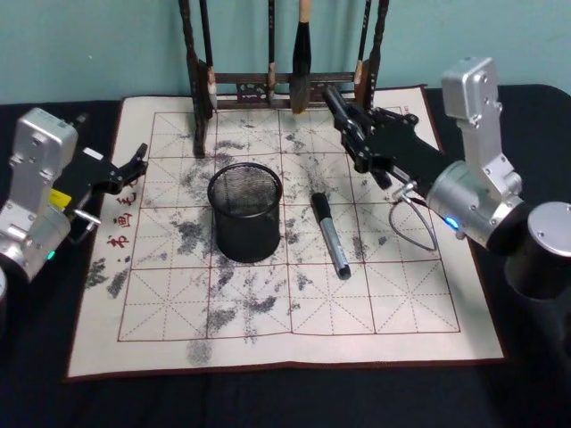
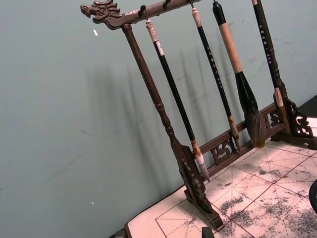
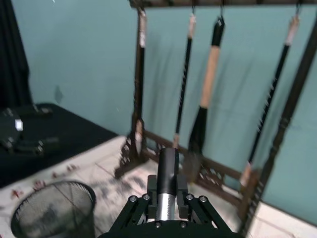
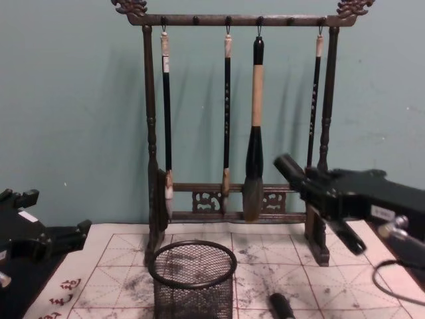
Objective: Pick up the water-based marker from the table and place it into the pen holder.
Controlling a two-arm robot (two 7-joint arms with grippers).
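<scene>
Gripping a marker, your right claw hangs raised, behind and right of the pen holder. Pickup looks done; drop-in remains. Second marker: on the mat, just right of the pen holder. Left claw: parked, well left.

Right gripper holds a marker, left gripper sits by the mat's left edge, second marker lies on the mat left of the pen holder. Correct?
One error: the second marker lies right of the pen holder, not left, per the head view. Otherwise yes: the right gripper holds a marker, the left gripper sits by the left edge of the mat.
</scene>
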